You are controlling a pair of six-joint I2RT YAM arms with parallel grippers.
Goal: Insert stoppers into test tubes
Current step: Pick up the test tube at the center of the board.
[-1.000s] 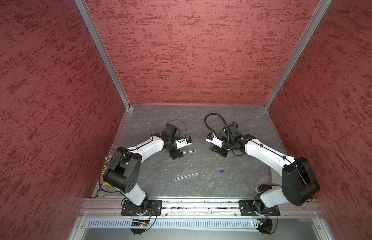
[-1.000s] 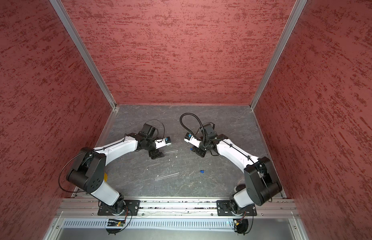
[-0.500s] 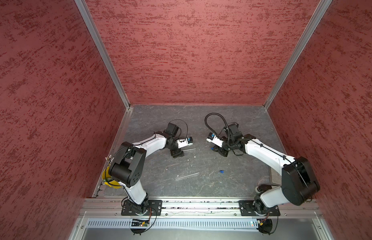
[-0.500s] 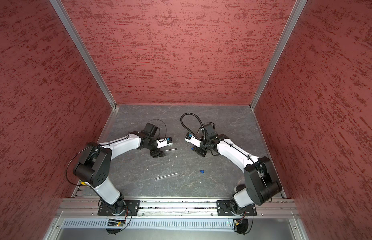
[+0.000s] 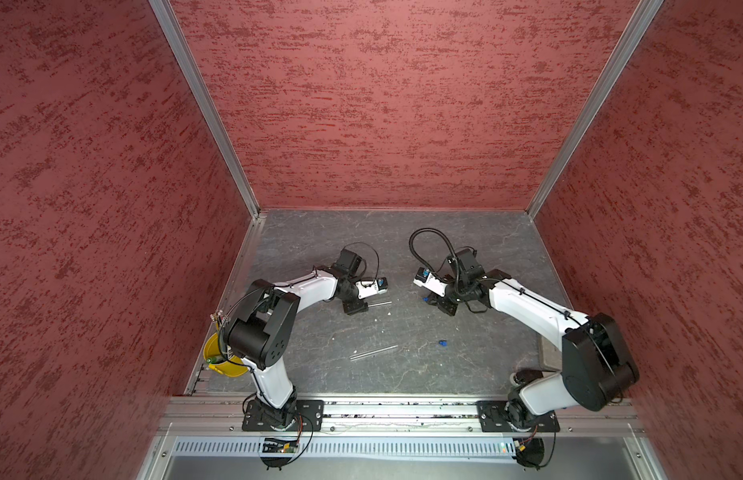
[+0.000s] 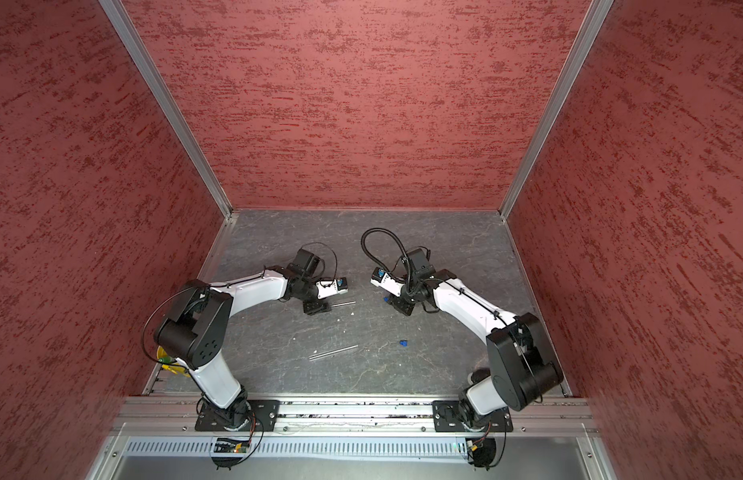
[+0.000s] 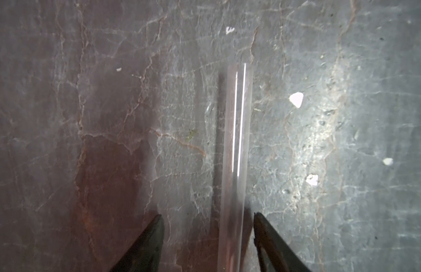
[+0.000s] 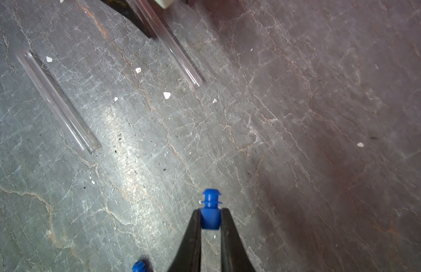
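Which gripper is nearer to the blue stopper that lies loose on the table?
Right. The right gripper, shut on a second stopper, is close to the loose stopper; the left gripper is farther off, straddling a test tube.

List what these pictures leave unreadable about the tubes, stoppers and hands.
- Left wrist view: the far test tube runs off the bottom edge between the left hand's parted fingers; its lower end is cut off.
- Right wrist view: the loose stopper is cut by the bottom edge.
- Top view: the held stopper is a blue speck, too small to read, beside the right hand.
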